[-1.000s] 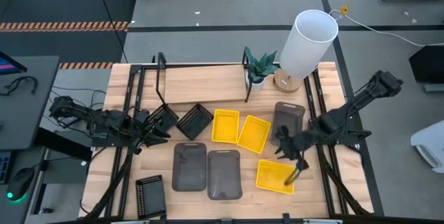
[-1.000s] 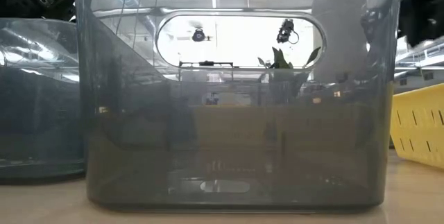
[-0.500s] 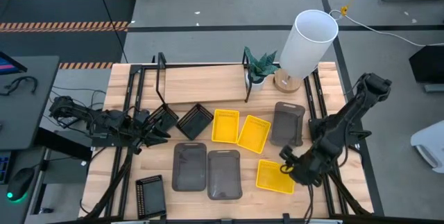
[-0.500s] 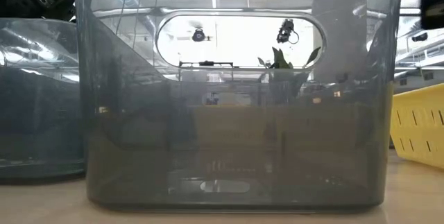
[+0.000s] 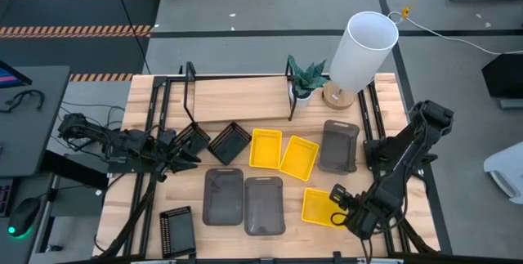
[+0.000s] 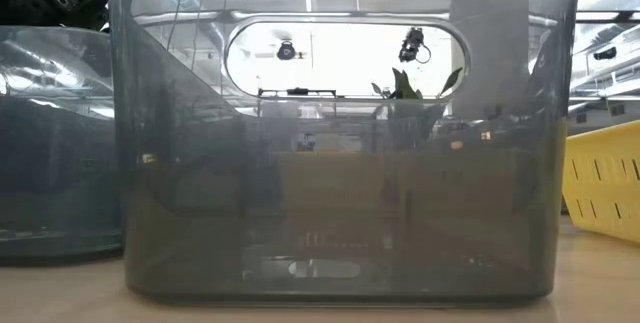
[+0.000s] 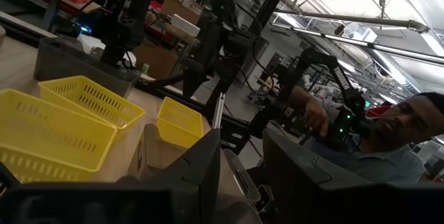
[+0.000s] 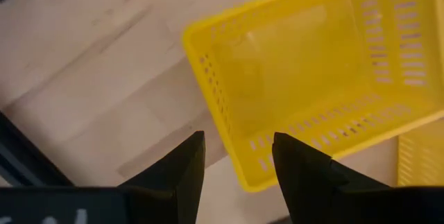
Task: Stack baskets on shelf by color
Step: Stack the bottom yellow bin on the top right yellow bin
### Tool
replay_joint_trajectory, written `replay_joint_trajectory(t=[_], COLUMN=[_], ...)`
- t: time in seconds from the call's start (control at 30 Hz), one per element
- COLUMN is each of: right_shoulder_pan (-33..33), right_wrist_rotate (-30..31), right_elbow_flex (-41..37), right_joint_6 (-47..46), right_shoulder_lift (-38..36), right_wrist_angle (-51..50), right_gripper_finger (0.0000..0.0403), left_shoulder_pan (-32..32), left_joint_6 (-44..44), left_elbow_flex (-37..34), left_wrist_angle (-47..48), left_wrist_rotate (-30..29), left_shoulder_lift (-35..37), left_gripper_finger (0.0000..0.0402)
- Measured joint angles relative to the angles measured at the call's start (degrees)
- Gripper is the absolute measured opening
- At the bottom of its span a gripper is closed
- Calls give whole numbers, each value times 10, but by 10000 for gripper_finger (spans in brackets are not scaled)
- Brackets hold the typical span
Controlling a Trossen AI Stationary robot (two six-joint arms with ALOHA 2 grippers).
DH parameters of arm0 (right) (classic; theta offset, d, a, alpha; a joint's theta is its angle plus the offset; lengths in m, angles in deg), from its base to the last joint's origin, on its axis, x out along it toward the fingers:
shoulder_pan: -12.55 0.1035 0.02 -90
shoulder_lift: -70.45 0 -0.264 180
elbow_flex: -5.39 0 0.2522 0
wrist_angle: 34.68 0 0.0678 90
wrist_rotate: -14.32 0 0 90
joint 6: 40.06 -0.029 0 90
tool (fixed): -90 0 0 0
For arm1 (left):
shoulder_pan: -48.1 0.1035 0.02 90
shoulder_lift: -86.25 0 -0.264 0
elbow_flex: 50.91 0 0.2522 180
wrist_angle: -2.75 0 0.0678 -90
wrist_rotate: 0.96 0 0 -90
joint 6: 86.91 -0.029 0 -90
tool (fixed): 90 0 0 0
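Right claw (image 8: 236,156) hung open, empty, just above the near corner of a yellow basket (image 5: 322,207) lying on the surface (image 5: 151,207). Judging by this, the approach step was in hand; next it needed to drop and close on that rim. Left claw (image 5: 186,153) waited near the black baskets (image 5: 212,141); it was partly open.

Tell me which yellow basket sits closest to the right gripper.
The lone yellow basket at the table's front, apart from the two side by side nearer the shelf. The right gripper is open at its right rim, one corner showing just beyond the fingertips in the wrist view.
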Motion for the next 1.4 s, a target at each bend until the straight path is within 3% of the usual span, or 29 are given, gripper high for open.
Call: replay_joint_trajectory(t=[0.4, 0.83, 1.07, 1.3, 1.4], right_shoulder_pan=[8, 8, 4, 3, 3], right_wrist_rotate=[-10, 34, 39, 22, 10], right_elbow_flex=[19, 19, 19, 19, 19], right_joint_6=[48, 107, 108, 110, 112], right_shoulder_lift=[75, 161, 156, 158, 158], right_wrist_angle=[-13, 22, 23, 20, 17], right_gripper_finger=[174, 157, 109, 16, 11], left_shoulder_pan=[0, 0, 0, 0, 0], left_joint_6=[0, 0, 0, 0, 0], left_elbow_flex=[0, 0, 0, 0, 0], left_wrist_angle=[0, 0, 0, 0, 0], left_wrist_rotate=[0, 0, 0, 0, 0], left_shoulder_lift=[0, 0, 0, 0, 0], left_gripper_finger=[117, 117, 117, 117, 117])
